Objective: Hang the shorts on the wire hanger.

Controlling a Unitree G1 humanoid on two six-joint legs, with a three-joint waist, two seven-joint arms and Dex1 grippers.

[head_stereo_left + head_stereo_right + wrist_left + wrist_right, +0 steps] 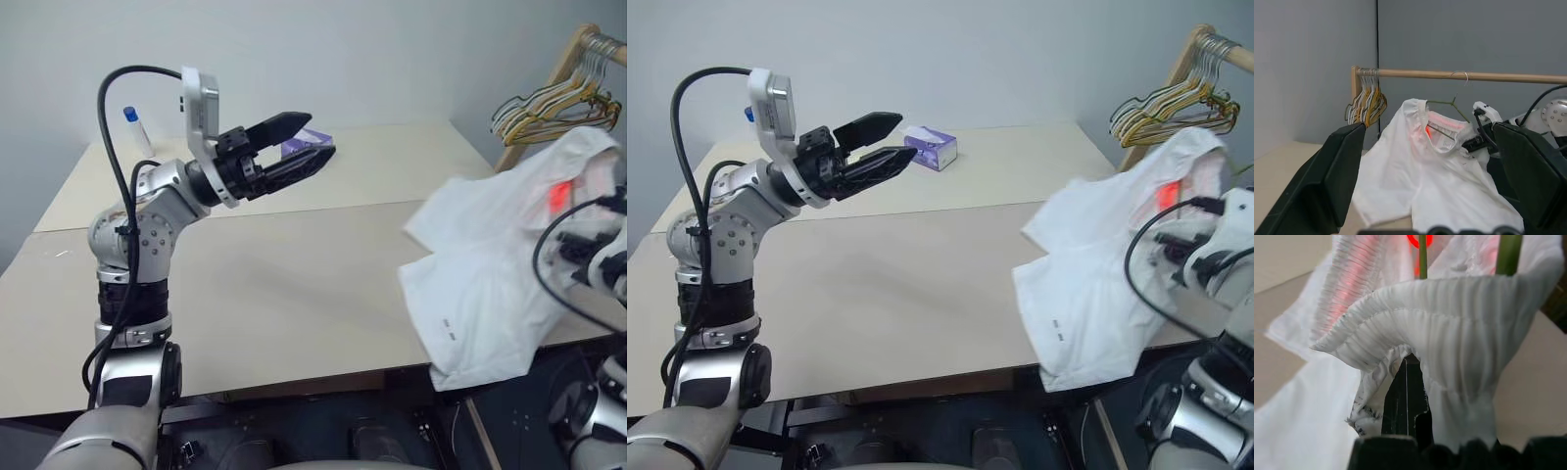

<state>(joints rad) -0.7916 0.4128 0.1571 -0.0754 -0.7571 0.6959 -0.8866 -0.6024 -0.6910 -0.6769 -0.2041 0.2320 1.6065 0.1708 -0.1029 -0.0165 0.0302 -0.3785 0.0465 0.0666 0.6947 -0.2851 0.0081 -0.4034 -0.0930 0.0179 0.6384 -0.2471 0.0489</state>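
The shorts [490, 284] hang in the air at the right end of the desk [274, 294], lifted by their gathered waistband, with the legs drooping onto and over the desk's near right edge. A red glow shows on the waistband. The right pincer [1406, 382] is clamped shut on the waistband, its black fingers wrapped in the elastic cloth. Thin greenish wires of the wire hanger [1447, 104] stand inside the waist opening, and its hook [1464, 76] sits over the wooden rail [1498, 76]. A bunch of yellowish hangers [554, 103] hangs at the rail's other end, just beside the shorts. The left pincer [309, 142] is raised over the middle of the desk, well apart from the shorts, its jaws spread wide and holding nothing. Beyond it lie a purple tissue box [931, 147] and a small bottle [137, 129]
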